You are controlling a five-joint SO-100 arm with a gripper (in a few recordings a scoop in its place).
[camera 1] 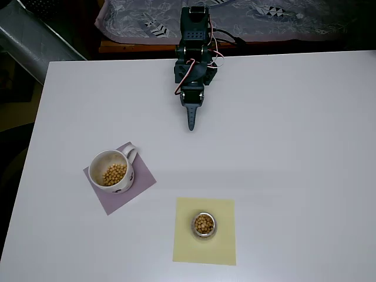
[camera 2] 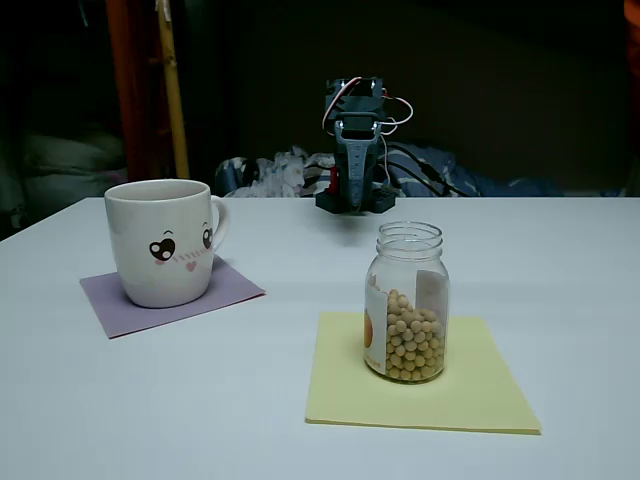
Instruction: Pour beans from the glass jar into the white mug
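Overhead view: one dark robot arm [camera 1: 194,56] sits folded at the 12 o'clock edge of a white surface [camera 1: 294,129], its end effector [camera 1: 191,120] tapering to a single point with the two fingers pressed together and holding nothing. One white mug [camera 1: 113,170] stands on a purple mat [camera 1: 138,185] at about 8 o'clock from the end effector, well apart from it, with beans [camera 1: 114,174] heaped inside. One glass jar [camera 1: 204,225] stands upright on a yellow mat [camera 1: 188,241] at 6 o'clock, also well apart, with beans showing through its open mouth. Bare surface lies between the end effector and both vessels. A patterned cloth [camera 1: 141,17] lies beyond the far edge.

Fixed view: the jar [camera 2: 406,302], roughly half full, stands nearest the camera; the mug [camera 2: 162,241] at its 10 o'clock; the arm [camera 2: 357,150] behind both.
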